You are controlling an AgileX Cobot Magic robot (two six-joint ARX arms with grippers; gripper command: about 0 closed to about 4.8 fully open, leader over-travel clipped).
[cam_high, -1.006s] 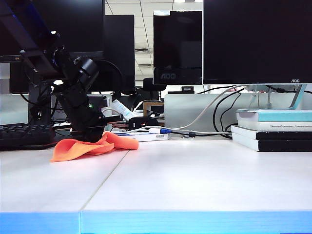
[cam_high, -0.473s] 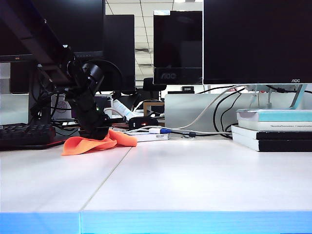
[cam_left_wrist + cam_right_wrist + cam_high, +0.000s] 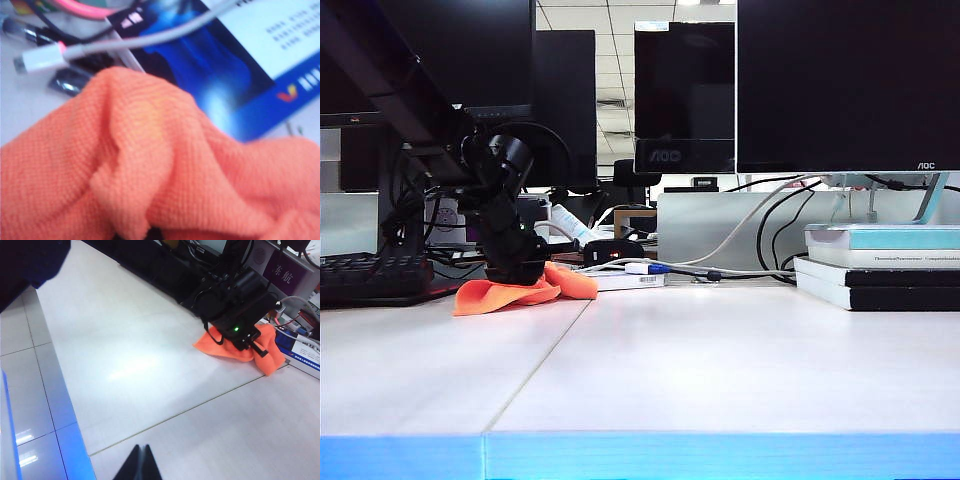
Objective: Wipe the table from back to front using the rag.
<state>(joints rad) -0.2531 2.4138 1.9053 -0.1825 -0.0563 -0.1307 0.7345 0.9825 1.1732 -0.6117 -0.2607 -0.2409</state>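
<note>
The rag (image 3: 520, 290) lies bunched at the table's (image 3: 720, 370) back edge, clamped in the left gripper (image 3: 515, 272); the right gripper (image 3: 141, 465) hangs closed near the front edge; next, let go of the rag.

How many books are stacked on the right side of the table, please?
3 books seem stacked at the table's right edge: a teal-spined one on top, a white one beneath, a black one lowest. The frame cuts them off.
</note>
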